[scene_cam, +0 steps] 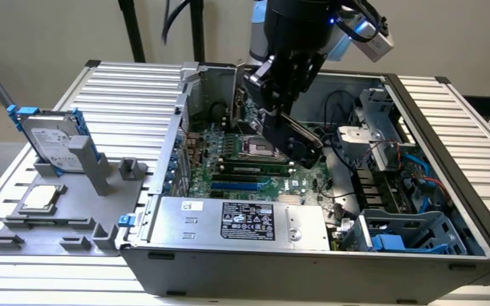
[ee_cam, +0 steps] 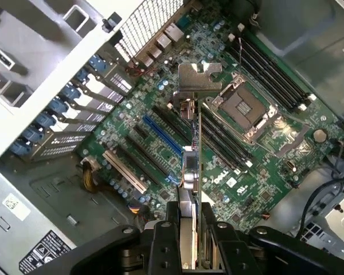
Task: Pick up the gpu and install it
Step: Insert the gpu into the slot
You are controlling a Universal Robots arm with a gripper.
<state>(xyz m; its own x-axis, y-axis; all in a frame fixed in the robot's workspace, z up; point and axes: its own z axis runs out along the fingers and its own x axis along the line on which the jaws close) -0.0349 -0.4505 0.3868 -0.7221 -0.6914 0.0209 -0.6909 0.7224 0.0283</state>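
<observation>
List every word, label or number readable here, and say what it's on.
"DELL": white print on the motherboard.
Power supply labels: too small to read.
Hard drive label: too small to read.
gpu in the pincer: no text readable.

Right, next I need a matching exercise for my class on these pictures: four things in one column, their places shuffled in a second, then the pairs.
Things
1. thin flat expansion card with silver metal bracket
2. silver hard drive in blue frame
3. small square silver processor chip
4. long blue plastic slot

Places
A. lying flat on the grey plastic holder outside the grey metal computer case
B. on the green motherboard inside the case
C. clamped in the black hand above the motherboard
D. standing upright on that same holder

Pairs: 1-C, 2-D, 3-A, 4-B
</observation>
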